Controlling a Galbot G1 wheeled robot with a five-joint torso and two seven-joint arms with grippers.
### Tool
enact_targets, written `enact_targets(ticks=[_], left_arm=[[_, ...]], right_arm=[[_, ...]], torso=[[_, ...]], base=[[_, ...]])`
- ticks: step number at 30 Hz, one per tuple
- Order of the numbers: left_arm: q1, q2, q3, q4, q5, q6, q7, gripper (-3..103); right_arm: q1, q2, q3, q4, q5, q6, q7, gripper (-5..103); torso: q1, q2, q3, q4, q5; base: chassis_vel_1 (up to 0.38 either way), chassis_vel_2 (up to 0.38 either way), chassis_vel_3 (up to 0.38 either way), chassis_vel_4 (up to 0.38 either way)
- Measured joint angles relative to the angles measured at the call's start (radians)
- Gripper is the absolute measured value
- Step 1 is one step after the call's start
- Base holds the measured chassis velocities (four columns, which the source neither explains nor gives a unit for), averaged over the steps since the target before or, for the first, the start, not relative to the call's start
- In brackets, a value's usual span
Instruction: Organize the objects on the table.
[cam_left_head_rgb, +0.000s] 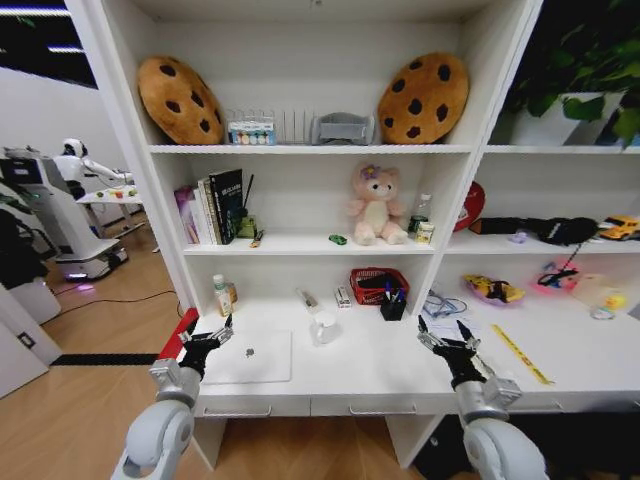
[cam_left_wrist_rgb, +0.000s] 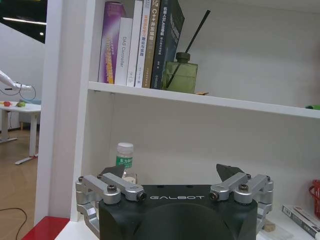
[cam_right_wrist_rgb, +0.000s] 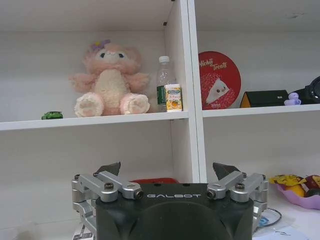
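Both arms were pale grey and rounded, narrowing to silver metal wrist blocks. The left gripper (cam_left_head_rgb: 208, 331) and the right gripper (cam_left_head_rgb: 445, 332) each had a black body and dark pointed fingers. Seen from the wrist cameras, the left gripper (cam_left_wrist_rgb: 172, 172) and the right gripper (cam_right_wrist_rgb: 166, 169) looked alike: a matte black housing with "GALBOT" printed in pale letters across its top edge. On either side sat silver link bars held by dark round-headed screws, and the black fingertips (cam_right_wrist_rgb: 223, 170) were wedge-shaped.
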Motion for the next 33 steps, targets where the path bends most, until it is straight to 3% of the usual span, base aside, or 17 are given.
enact_targets(ticks=[19, 33], left_arm=[[0.000, 0.000, 0.000, 0.000, 0.000, 0.000, 0.000, 100], [0.000, 0.000, 0.000, 0.000, 0.000, 0.000, 0.000, 100]], right_arm=[[0.000, 0.000, 0.000, 0.000, 0.000, 0.000, 0.000, 100], [0.000, 0.000, 0.000, 0.000, 0.000, 0.000, 0.000, 100]], torso=[[0.000, 0.000, 0.000, 0.0002, -0.0002], [0.000, 0.000, 0.000, 0.0001, -0.0001]], base=[[0.009, -0.012, -0.009, 0.012], [0.103, -0.094, -0.107, 0.097]])
